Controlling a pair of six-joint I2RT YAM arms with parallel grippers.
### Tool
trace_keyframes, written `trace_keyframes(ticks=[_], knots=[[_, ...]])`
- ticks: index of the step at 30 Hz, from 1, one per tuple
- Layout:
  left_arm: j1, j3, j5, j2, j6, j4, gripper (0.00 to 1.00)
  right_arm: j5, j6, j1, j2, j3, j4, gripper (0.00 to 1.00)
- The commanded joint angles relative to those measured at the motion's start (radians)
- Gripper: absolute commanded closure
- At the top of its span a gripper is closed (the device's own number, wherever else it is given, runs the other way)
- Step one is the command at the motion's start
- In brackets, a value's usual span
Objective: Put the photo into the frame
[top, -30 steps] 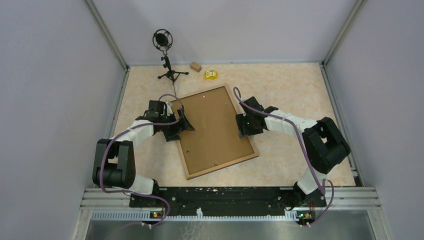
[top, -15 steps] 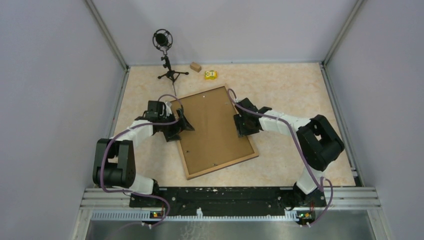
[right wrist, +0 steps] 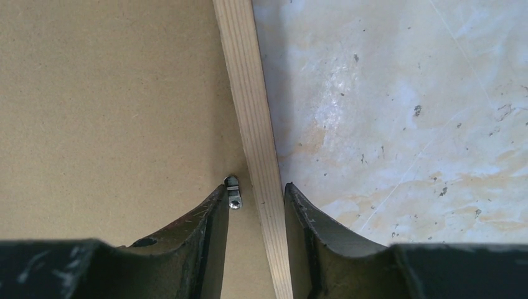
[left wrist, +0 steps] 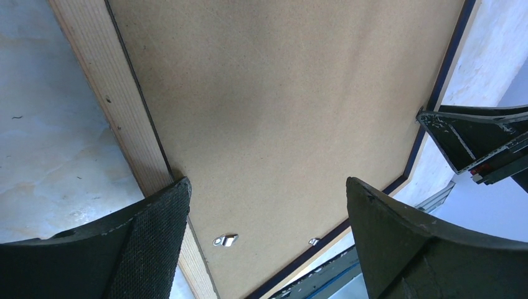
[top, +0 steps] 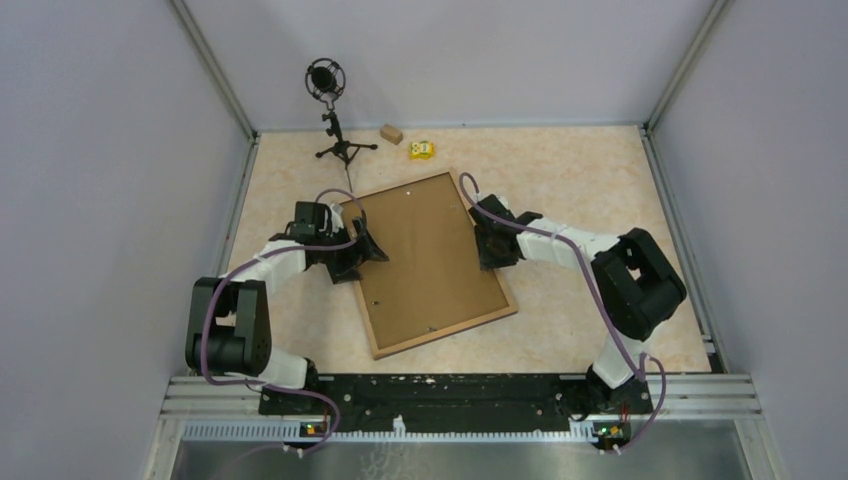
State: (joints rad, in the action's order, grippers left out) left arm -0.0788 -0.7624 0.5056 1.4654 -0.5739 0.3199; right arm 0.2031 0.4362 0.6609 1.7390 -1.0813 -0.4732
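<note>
The frame (top: 440, 334) lies tilted on the table with its light wood face up, and a plain brown backing board (top: 425, 255) fills it. The photo is hidden. My left gripper (top: 368, 250) stands open at the frame's left rim (left wrist: 106, 93); its fingertips (left wrist: 268, 184) hang wide apart over the board (left wrist: 280, 93). My right gripper (top: 490, 248) is at the right rim. Its jaws (right wrist: 256, 187) are narrow and straddle the wood rim (right wrist: 249, 93) and a small metal tab (right wrist: 233, 193). Small gaps remain inside the jaws.
A microphone on a tripod (top: 326, 85) stands at the back left. A small wooden block (top: 391, 133) and a yellow object (top: 421, 150) lie near the back wall. Two more metal tabs (left wrist: 225, 240) sit on the board's near end. Walls enclose the table.
My right gripper has slid a little up and left along the right rim, and its jaws have narrowed around the rim and tab. The left arm has not moved.
</note>
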Motion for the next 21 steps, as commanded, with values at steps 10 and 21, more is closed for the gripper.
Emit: trace_keyframes(ticks=[10, 21], knots=[[0.011, 0.018, 0.005, 0.001, 0.012, -0.021, 0.03, 0.026, 0.157, 0.011, 0.033, -0.014, -0.063, 0.94], [0.013, 0.021, -0.005, -0.016, 0.017, -0.019, 0.03, 0.022, 0.155, 0.023, -0.034, -0.033, -0.084, 0.99]])
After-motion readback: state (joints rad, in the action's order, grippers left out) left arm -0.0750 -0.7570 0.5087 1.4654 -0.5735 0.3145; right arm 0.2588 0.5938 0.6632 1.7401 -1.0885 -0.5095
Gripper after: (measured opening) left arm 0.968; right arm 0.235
